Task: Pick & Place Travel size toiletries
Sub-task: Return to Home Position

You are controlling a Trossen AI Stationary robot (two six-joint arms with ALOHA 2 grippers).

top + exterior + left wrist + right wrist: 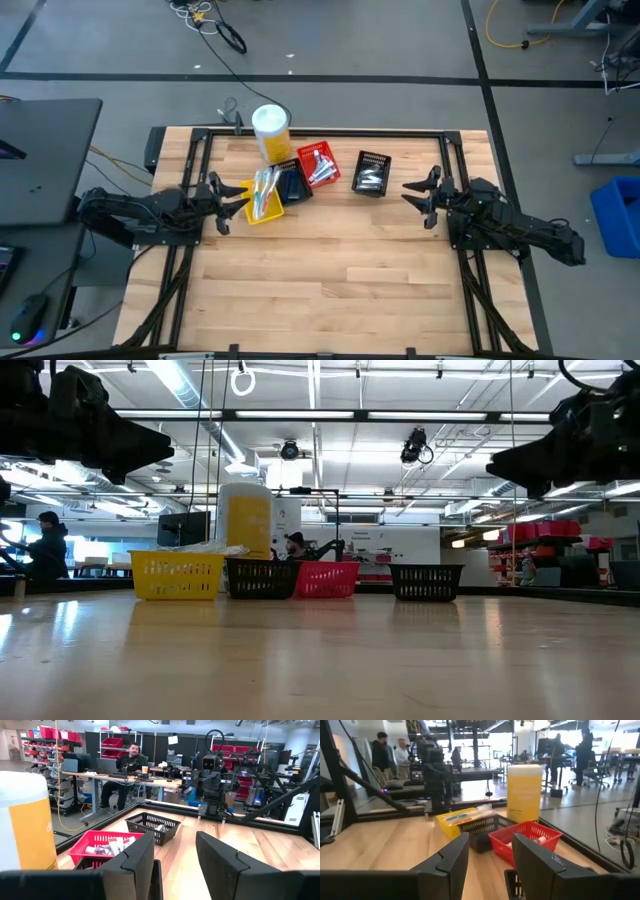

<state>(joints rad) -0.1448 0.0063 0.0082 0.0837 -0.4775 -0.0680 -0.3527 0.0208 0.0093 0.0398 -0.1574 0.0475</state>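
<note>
Travel size toiletries lie sorted in four small baskets near the table's far edge. The yellow basket (263, 198) holds clear-blue toothbrushes. A black basket (294, 184) holds dark blue items. The red basket (319, 165) holds white tubes. Another black basket (372, 173) holds silvery packets. My left gripper (232, 201) hovers open just left of the yellow basket and touches nothing. My right gripper (420, 194) hovers open right of the black basket with packets. In the left wrist view the red basket (102, 847) and black basket (152, 826) show ahead.
A large yellow canister with a white lid (271, 132) stands behind the baskets at the table's far edge. The wooden table top (330, 270) stretches toward the near edge. People sit and stand at desks beyond the table (125, 767).
</note>
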